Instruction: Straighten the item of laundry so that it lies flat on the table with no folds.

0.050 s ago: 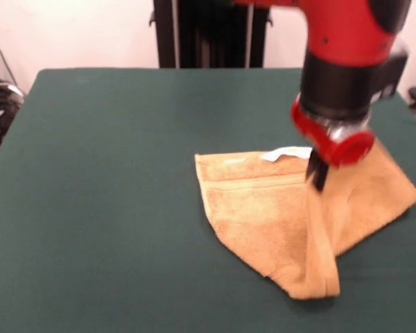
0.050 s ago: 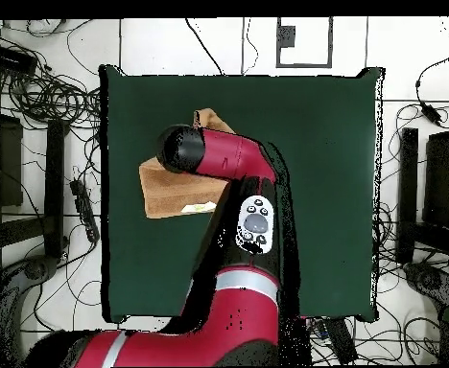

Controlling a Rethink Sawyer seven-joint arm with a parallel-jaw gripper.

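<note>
The item of laundry [image 1: 263, 215], an orange-tan towel with a stripe band and a white tag [image 1: 288, 152], lies crumpled on the right half of the green table [image 1: 111, 173]. My gripper [image 1: 317, 175] is shut on a raised ridge of the cloth. From the pinch, a fold runs down to the towel's near corner [image 1: 317, 288], and the right part slopes off towards the table's right edge. In the overhead view the arm's wrist [image 2: 182, 149] hides the gripper. There the towel [image 2: 166, 192] shows beneath it, with one corner [image 2: 212, 120] poking out beyond the arm.
The towel's right corner [image 1: 409, 198] lies close to the table's right side. Cables [image 1: 0, 104] and dark stands [image 2: 51, 182] surround the table on the floor. The green cloth stretches wide to the left of the towel in the front view.
</note>
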